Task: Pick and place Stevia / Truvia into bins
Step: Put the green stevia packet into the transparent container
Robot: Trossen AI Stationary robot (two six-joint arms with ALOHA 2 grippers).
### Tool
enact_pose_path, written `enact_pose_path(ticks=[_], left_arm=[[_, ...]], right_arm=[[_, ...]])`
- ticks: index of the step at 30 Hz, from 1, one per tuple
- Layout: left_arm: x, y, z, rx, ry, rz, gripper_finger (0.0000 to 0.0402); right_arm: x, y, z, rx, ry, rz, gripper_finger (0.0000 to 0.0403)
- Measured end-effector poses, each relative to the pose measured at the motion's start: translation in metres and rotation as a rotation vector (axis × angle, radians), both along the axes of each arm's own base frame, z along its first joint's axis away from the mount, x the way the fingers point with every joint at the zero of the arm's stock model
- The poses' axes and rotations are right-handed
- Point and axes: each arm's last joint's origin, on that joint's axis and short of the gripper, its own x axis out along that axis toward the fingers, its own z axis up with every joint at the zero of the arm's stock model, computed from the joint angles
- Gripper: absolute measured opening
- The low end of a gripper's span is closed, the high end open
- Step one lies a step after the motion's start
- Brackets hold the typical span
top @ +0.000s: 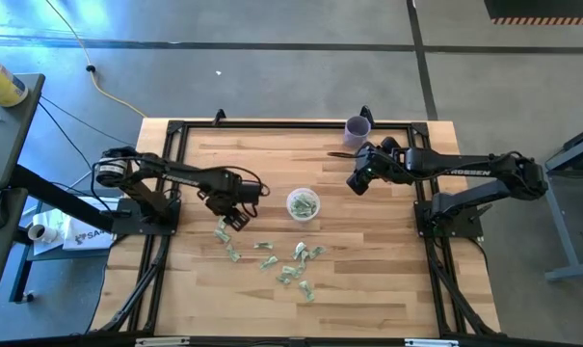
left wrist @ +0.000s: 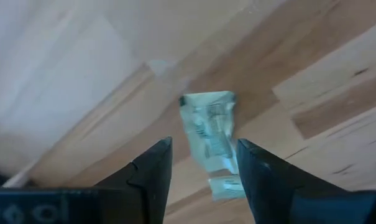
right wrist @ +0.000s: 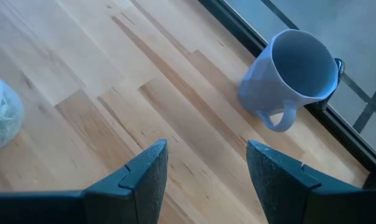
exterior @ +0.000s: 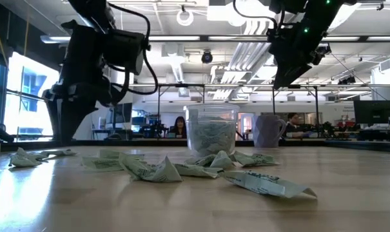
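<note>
The left gripper (top: pixel 235 220) is hovering over the leftmost packet (left wrist: pixel 209 134) with its fingers apart and nothing between them; the packet is lying flat on the wooden table (top: pixel 387 280), so the risk is that the fingers are closing on air or only pinching a corner and letting the thin, crinkled paper slide out on the way to the cup. To its right, more packets (top: pixel 296 265) are sitting scattered in a loose cluster, pale green and white, several folded or overlapping, so two could be coming up together. The clear cup (top: pixel 303 204) is standing just beyond them, already holding packets, and is looking light enough to tip if bumped. The right gripper (top: pixel 357 181) is waiting with fingers apart near the purple mug (right wrist: pixel 290 78).
</note>
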Motion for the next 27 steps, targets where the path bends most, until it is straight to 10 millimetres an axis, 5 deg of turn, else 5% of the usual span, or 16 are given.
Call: enact_pose_path(ticks=[10,21,27], left_arm=[[-0.010,-0.004,-0.022,-0.015,-0.015,0.020,0.0225],[-0.011,-0.004,-0.028,-0.010,-0.052,-0.033,0.0069],[0.015,0.005,-0.007,0.186,-0.158,-0.186,0.0026]], right_arm=[[0.000,0.000,0.000,0.007,-0.002,0.004,0.0209],[0.000,0.000,0.000,0.011,-0.003,0.007,0.0209],[0.000,0.000,0.000,-0.002,-0.001,-0.001,0.0209]])
